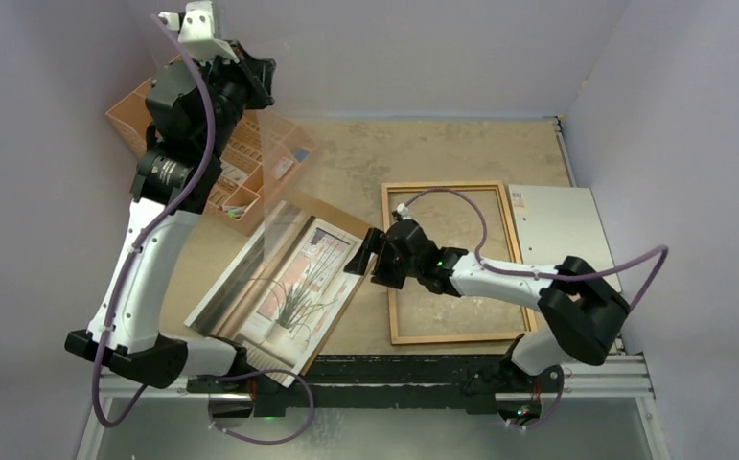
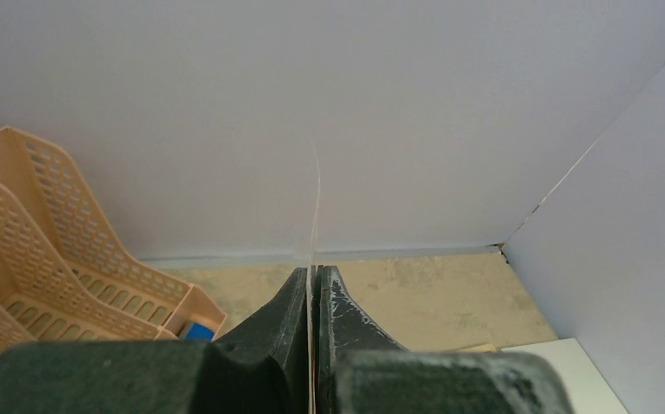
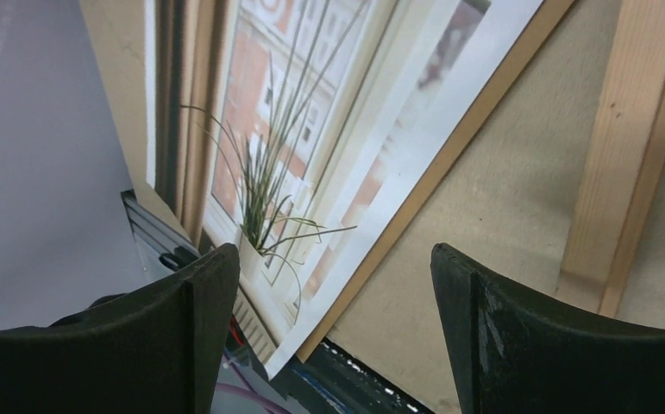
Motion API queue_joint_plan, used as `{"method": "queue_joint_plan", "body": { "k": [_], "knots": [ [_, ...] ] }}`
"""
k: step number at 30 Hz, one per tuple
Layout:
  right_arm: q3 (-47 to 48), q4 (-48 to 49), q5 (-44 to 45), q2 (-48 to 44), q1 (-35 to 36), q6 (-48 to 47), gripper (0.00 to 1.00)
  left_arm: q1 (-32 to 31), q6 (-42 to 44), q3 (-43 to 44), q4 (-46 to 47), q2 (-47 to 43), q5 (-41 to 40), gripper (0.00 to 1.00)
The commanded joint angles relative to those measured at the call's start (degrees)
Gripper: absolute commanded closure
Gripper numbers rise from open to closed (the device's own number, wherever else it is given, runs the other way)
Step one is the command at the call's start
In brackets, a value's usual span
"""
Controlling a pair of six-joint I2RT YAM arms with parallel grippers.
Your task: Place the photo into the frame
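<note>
One large paper photo [image 1: 303,283] of a grassy potted plant lies face up on one brown fibreboard panel [image 3: 462,147] at the desk's [image 1: 423,153] near left, beside one thin brown wooden frame [image 1: 447,188]. The left fingers [image 2: 285,328] are clenched on one clear thin sheet [image 1: 284,182], held high. The right fingers [image 3: 199,319] are spread wide and empty over the photo's right edge. One pale sheet [image 1: 562,230] carries a single sticker [image 1: 519,199], unreadable. One orange-tan plastic rack [image 1: 130,110] stands far left.

left fingers [image 2: 287,332] pinched, arm raised | right fingers [image 3: 518,336] spread, arm low
</note>
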Motion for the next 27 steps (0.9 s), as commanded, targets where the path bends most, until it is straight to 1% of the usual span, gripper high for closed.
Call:
{"method": "queue_joint_plan", "body": {
  "k": [1, 5, 10, 14, 16, 18, 23, 27],
  "knots": [
    [3.5, -1.3, 2.3, 4.2, 2.9, 5.8, 0.16, 0.2, -0.9, -0.8, -1.9, -4.1, -2.6, 1.0],
    [5.4, -3.7, 3.1, 7.9, 4.2, 8.3, 0.16, 0.2, -1.2, -1.5, -3.7, -5.8, -2.8, 1.0],
    [7.9, -7.0, 5.8, 10.4, 4.4, 9.7, 0.16, 0.2, -0.6, -3.3, -3.0, -7.0, -2.6, 1.0],
    [10.7, -7.9, 6.7, 13.6, 4.3, 10.2, 0.16, 0.2, 0.5, -2.2, -3.3, -6.4, -2.9, 1.0],
    [12.9, -10.4, 6.2, 15.8, 4.4, 10.2, 0.16, 0.2, 0.5, -1.4, -3.2, -6.1, -2.3, 1.0],
    [14.9, -11.6, 5.7, 17.8, 4.2, 9.9, 0.16, 0.2, 0.5, -0.8, -2.9, -5.8, -1.3, 1.0],
    [20.8, -13.0, 7.9, 21.6, 3.1, 7.3, 0.17, 0.2, 0.4, 2.1, -3.0, -5.0, 0.6, 1.0],
    [23.5, -12.7, 9.6, 22.1, 1.2, 5.2, 0.17, 0.2, 0.2, 3.2, -2.8, -4.6, 1.8, 1.0]
  ]
}}
